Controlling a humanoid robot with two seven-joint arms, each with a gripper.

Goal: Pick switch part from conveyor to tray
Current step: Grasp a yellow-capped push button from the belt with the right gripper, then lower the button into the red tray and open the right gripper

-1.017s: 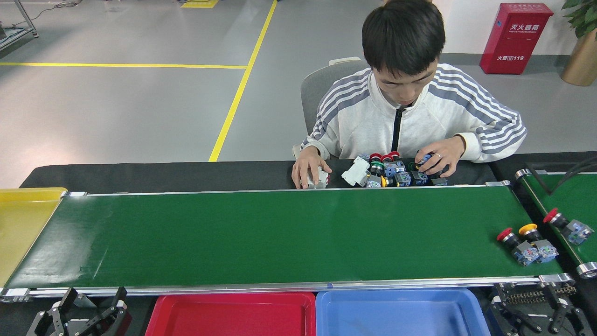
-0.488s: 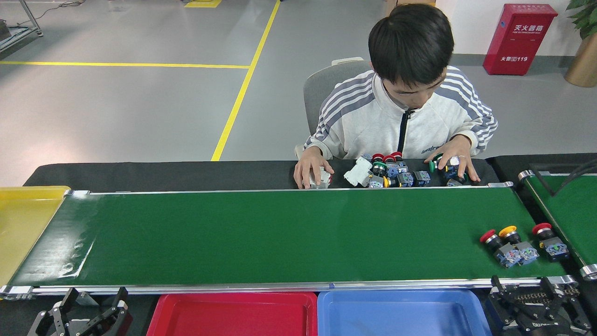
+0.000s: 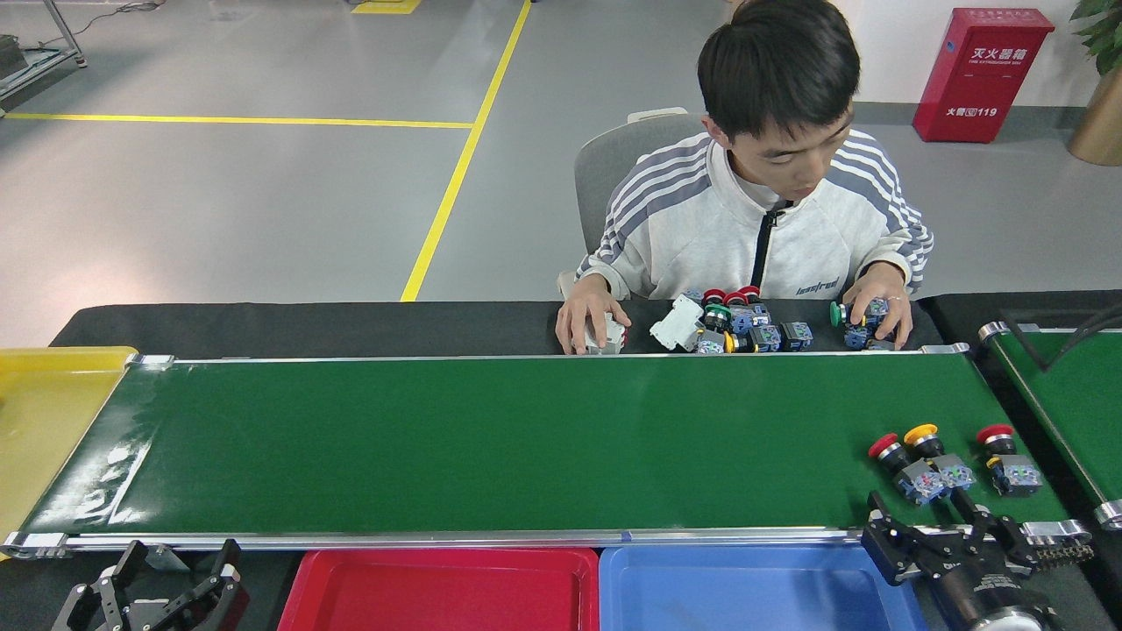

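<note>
Three switch parts lie at the right end of the conveyor (image 3: 491, 438): a red-capped one (image 3: 903, 466), a yellow-capped one (image 3: 938, 457) touching it, and another red-capped one (image 3: 1008, 460) apart to the right. My right gripper (image 3: 947, 523) is open at the belt's near rail, just below the red and yellow pair, with nothing between its fingers. Both fingertips reach over the belt. The red tray (image 3: 438, 556) sits below the near rail, nothing showing in it. My left gripper (image 3: 180, 565) stands open at the bottom left, holding nothing.
A blue tray (image 3: 754, 556) adjoins the red one on the right. A yellow tray (image 3: 44, 421) is at the belt's left end, a second green belt (image 3: 1074, 394) at far right. A seated person's hands (image 3: 589, 320) handle a pile of switches (image 3: 736, 324) behind the far rail.
The switch parts rode left along the belt, one crossing over from the side belt. My right gripper came up and left to the near rail. The person's hand shifted right.
</note>
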